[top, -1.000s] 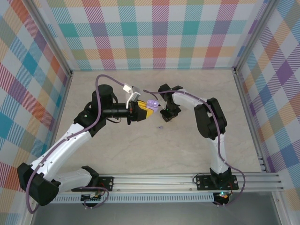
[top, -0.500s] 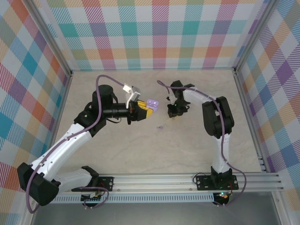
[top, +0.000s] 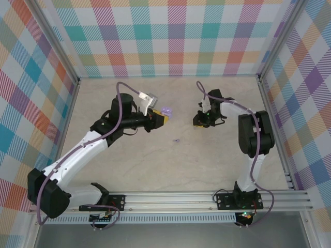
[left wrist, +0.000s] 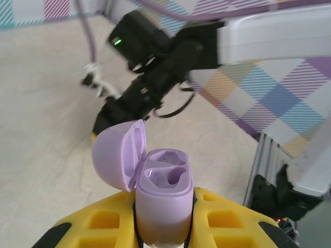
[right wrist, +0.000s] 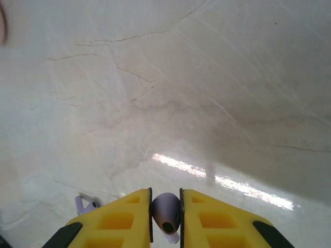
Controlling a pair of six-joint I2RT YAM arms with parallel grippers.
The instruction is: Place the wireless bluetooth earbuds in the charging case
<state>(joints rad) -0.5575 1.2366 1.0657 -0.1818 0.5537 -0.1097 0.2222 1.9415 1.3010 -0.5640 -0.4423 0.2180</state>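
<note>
The lilac charging case (left wrist: 164, 192) stands upright between the yellow pads of my left gripper (left wrist: 164, 230), which is shut on it. Its lid (left wrist: 117, 155) is swung open to the left, and both sockets look empty. From above, the case (top: 166, 111) is held over the table's middle back by the left gripper (top: 159, 118). My right gripper (top: 198, 120), a short way to the case's right, is shut on one lilac earbud (right wrist: 166, 213). A second lilac earbud (top: 177, 140) lies loose on the table, also seen as a small earbud (right wrist: 85, 203) left of the right fingers.
Checked walls close the table (top: 155, 165) on three sides. A metal rail (top: 207, 199) runs along the near edge by the arm bases. The right arm's dark wrist (left wrist: 155, 77) hangs beyond the case in the left wrist view.
My right gripper has drawn back to the right, away from the case, closing slightly on the earbud. The left arm has shifted slightly back with the case. The loose earbud has not moved.
</note>
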